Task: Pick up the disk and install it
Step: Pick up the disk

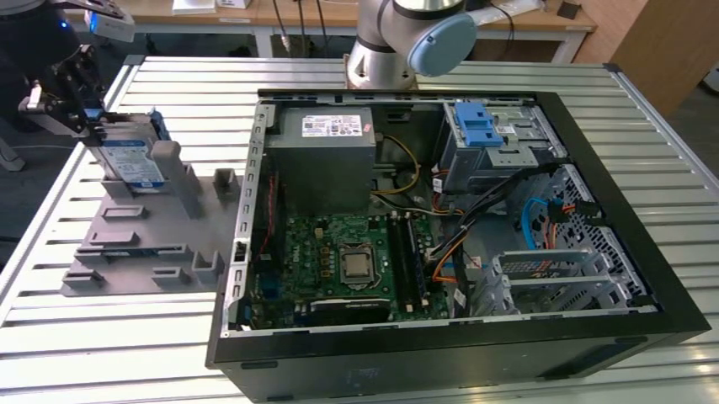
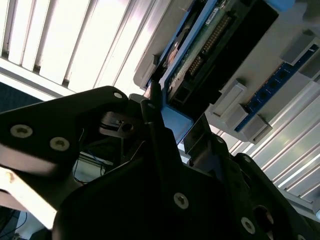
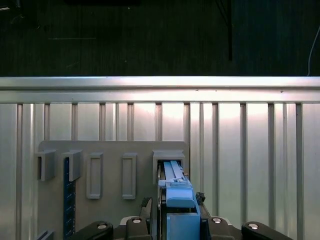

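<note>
In the exterior view the disk (image 1: 127, 160) stands on edge in a grey rack (image 1: 130, 252) at the bench's (image 1: 67, 337) far corner on the exterior view's left. Upright like this, its top is easy to reach. The end effector (image 1: 81, 118) sits at that top. The second wrist view shows the disk's blue rail (image 2: 177, 120) and circuit board. In the first wrist view the disk sits in its slot. I cannot tell whether it is gripped.

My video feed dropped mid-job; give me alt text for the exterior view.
The gripper is at the top of the disk, which stands on edge in a grey holder at the exterior view's left. An open computer case lies beside it on the slatted table.
</note>
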`<action>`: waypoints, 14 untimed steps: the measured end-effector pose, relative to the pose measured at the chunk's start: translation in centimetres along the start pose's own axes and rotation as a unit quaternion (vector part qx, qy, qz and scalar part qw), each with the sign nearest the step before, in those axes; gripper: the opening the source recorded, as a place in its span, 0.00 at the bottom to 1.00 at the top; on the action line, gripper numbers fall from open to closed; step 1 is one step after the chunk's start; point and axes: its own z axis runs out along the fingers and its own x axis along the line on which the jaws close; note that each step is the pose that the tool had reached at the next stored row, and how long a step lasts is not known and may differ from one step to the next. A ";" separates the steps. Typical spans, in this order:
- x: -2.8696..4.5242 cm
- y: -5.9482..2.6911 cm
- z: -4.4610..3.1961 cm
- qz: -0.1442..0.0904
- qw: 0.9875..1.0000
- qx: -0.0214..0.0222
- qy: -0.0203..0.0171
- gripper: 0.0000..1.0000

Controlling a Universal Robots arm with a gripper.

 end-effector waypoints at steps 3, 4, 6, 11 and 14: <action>0.00 0.00 -0.01 0.000 1.000 0.000 0.000 0.43; 0.00 0.00 -0.01 0.000 1.000 0.000 0.000 0.36; 0.00 0.00 -0.01 0.000 1.000 0.000 0.000 0.36; 0.00 0.00 -0.01 0.000 1.000 0.000 0.000 0.36; 0.00 0.00 -0.06 0.000 1.000 0.000 0.000 0.36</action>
